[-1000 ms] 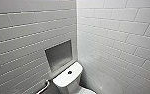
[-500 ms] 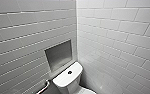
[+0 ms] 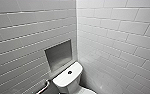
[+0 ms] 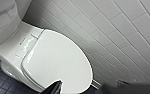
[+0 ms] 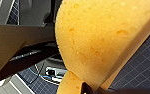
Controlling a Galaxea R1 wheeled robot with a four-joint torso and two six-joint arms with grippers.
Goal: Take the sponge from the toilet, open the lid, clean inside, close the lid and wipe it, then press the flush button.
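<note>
The white toilet [image 3: 66, 81] stands in the corner, and its cistern top carries the small round flush button [image 3: 70, 72]. In the left wrist view the glossy oval lid [image 4: 56, 62] lies closed over the bowl. My left gripper [image 4: 89, 88] hovers open above the lid's front end, its dark fingertips [image 4: 54, 87] well apart with nothing between them. The orange-yellow sponge [image 5: 98, 37] looms large and wet in the right wrist view. My right gripper [image 5: 91, 90] is shut on the sponge's lower edge, pinching it thin.
Grey tiled walls [image 3: 116, 37] close in on both sides of the toilet. A recessed niche [image 3: 58, 53] sits in the wall behind the cistern, and a metal grab bar [image 3: 43, 87] is mounted beside it. Dark blue small-tiled floor [image 4: 1, 85] surrounds the toilet base.
</note>
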